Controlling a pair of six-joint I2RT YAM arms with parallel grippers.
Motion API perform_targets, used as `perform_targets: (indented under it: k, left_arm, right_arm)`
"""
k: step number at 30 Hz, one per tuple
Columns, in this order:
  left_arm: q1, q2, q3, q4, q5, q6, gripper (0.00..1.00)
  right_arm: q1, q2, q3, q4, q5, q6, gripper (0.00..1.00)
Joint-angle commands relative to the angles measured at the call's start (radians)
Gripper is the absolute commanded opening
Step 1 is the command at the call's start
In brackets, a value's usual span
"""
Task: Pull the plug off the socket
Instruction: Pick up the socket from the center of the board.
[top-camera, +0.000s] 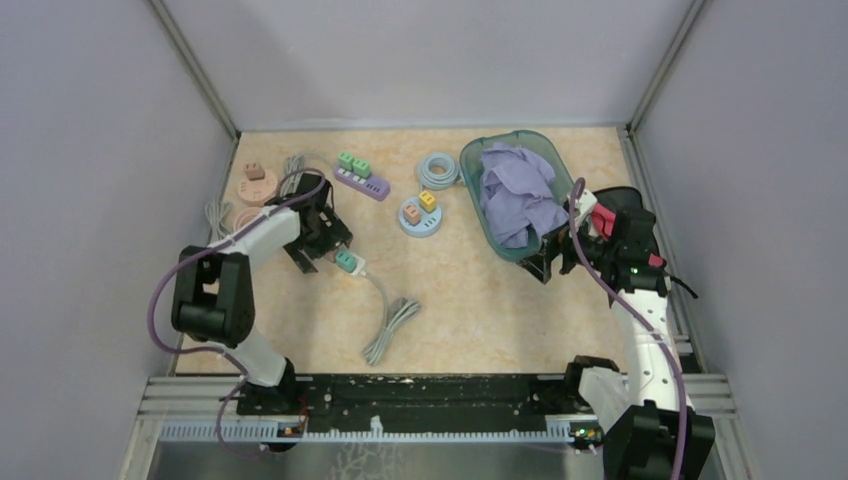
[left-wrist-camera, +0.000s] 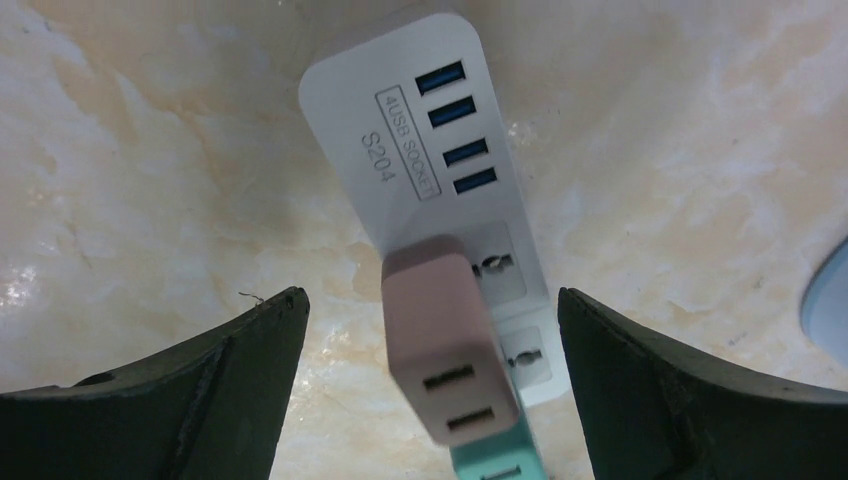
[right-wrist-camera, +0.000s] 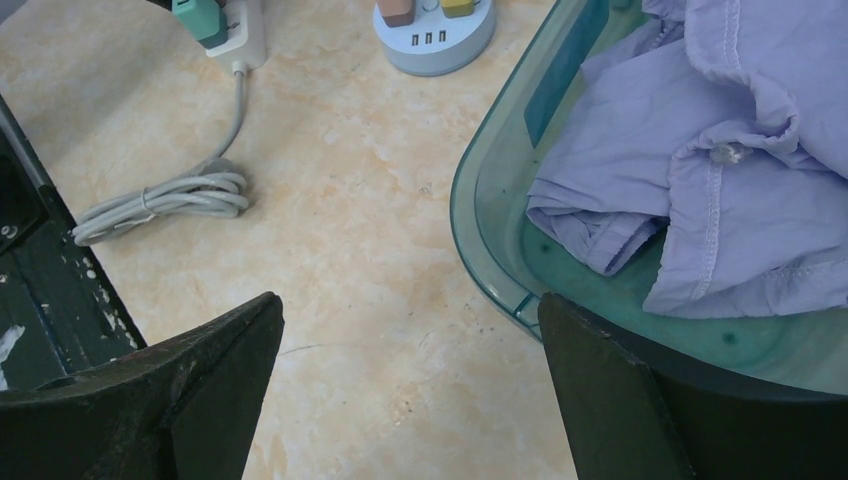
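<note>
A white power strip (left-wrist-camera: 420, 160) lies on the marble table, with a pink plug (left-wrist-camera: 445, 340) and a teal plug (left-wrist-camera: 500, 465) standing in its sockets. My left gripper (left-wrist-camera: 430, 295) is open and hangs just above the strip, one finger on each side of the pink plug, touching nothing. In the top view the left gripper (top-camera: 318, 245) covers most of the strip and only the teal plug (top-camera: 346, 262) shows. My right gripper (top-camera: 550, 262) is open and empty beside the basket, and it also shows in the right wrist view (right-wrist-camera: 410, 300).
The strip's grey cable bundle (top-camera: 390, 320) lies toward the front. A purple strip with green plugs (top-camera: 362, 180), a round pink socket (top-camera: 257, 183), a round blue socket (top-camera: 420, 215) and a coiled blue cable (top-camera: 438, 168) sit at the back. A teal basket (top-camera: 475, 160) holds a purple shirt (top-camera: 515, 195).
</note>
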Motion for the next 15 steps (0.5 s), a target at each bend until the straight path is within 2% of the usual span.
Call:
perform_targets:
  k: [1, 6, 11, 13, 14, 15]
  left_arm:
    - [0.006, 0.109, 0.071, -0.065, -0.02, 0.008, 0.99]
    - [0.006, 0.166, 0.097, -0.056, 0.005, 0.011, 0.96]
    - [0.006, 0.16, 0.097, -0.044, 0.008, 0.014, 0.82]
    - [0.006, 0.155, 0.095, -0.035, 0.008, 0.02, 0.71]
    - [0.006, 0.152, 0.092, -0.029, 0.012, 0.025, 0.63]
    - [0.006, 0.151, 0.092, -0.023, 0.017, 0.032, 0.5]
  right_arm:
    - [0.005, -0.023, 0.022, 0.022, -0.02, -0.033, 0.99]
    - [0.005, -0.026, 0.022, 0.017, -0.027, -0.038, 0.99]
    - [0.005, -0.027, 0.02, 0.013, -0.036, -0.041, 0.99]
    - [0.006, -0.028, 0.02, 0.013, -0.039, -0.041, 0.99]
    - [0.005, -0.027, 0.02, 0.014, -0.041, -0.041, 0.99]
    - [0.006, -0.027, 0.021, 0.013, -0.041, -0.041, 0.99]
